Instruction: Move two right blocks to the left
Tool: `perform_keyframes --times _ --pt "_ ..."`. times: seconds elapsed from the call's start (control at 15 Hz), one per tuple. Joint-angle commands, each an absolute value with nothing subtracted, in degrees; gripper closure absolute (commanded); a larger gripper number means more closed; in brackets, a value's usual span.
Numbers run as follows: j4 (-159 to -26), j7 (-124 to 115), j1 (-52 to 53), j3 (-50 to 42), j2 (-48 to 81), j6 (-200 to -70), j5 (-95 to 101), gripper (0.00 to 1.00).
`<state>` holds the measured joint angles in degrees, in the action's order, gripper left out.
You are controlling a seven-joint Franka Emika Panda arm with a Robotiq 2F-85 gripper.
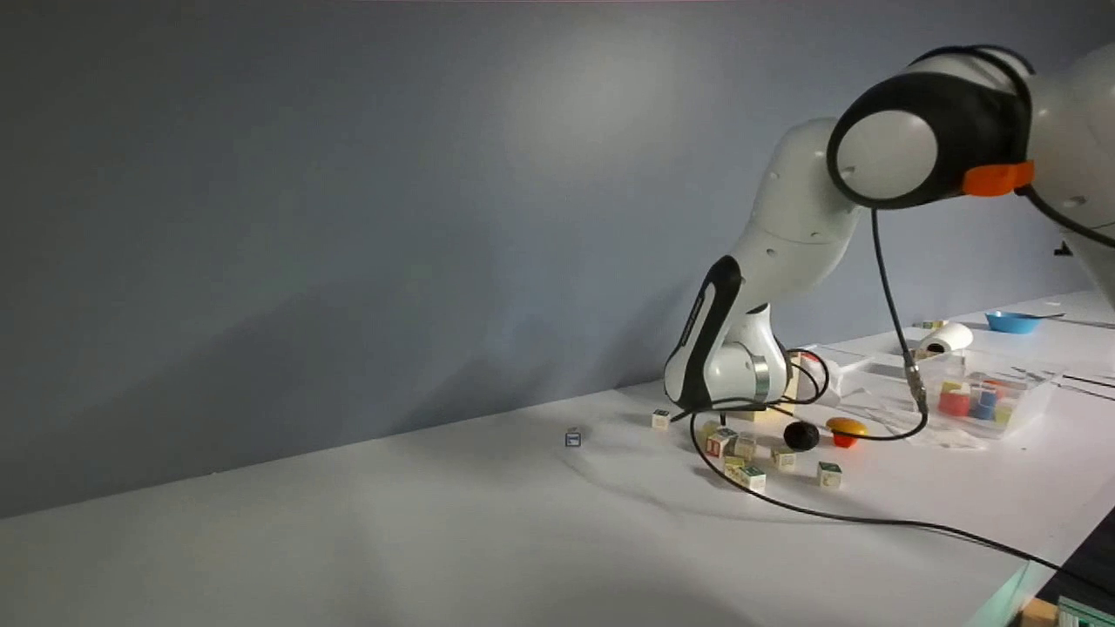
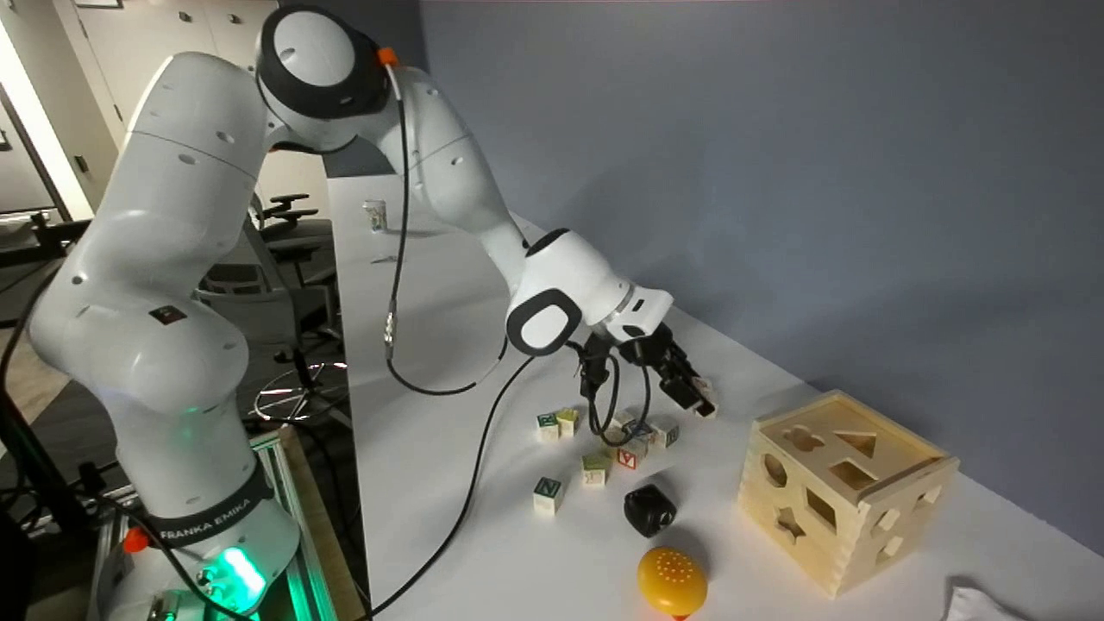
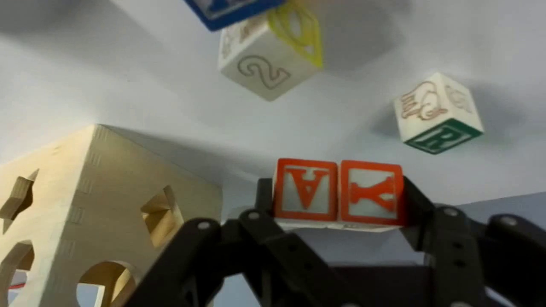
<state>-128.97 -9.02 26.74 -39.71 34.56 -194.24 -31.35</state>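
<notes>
My gripper (image 3: 339,196) is shut on two pale wooden blocks side by side, a red A block (image 3: 306,189) and a red Y block (image 3: 371,192). In an exterior view the gripper (image 2: 694,398) angles down toward the wall, with a pale held block (image 2: 706,397) partly showing at its fingertips. Its height above the table is unclear. A green R block (image 3: 437,115) and a yellow-faced block (image 3: 271,53) sit apart on the table, with a blue-edged block (image 3: 232,10) beside the latter. Several blocks cluster near the arm, including a red-faced block (image 2: 632,453). A single block (image 1: 572,438) stands to the left.
A larger wooden box with holes (image 2: 845,492) stands beside the gripper; it fills the lower left of the wrist view (image 3: 106,204). A black piece (image 2: 649,510) and a yellow-orange piece (image 2: 672,580) lie nearby. A cable (image 1: 871,520) crosses the table. A clear bin (image 1: 1028,405) stands farther right.
</notes>
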Motion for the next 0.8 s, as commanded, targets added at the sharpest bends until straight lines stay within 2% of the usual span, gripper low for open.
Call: perform_keyframes --times 0.0,0.13,0.33,0.4,0.73 --pt "-130.86 -4.78 33.86 -46.49 24.93 -178.21 -29.53 0.56" --pt "-128.70 -4.40 36.64 -49.58 22.16 -168.80 -27.52 0.56" --pt "-124.28 -3.91 36.55 -48.42 19.21 -156.40 -26.61 0.56" --pt "-123.23 -9.38 28.45 -40.22 15.75 -154.25 -18.35 0.56" --pt "-114.60 -5.07 9.80 -18.24 17.15 -137.06 -22.21 0.56"
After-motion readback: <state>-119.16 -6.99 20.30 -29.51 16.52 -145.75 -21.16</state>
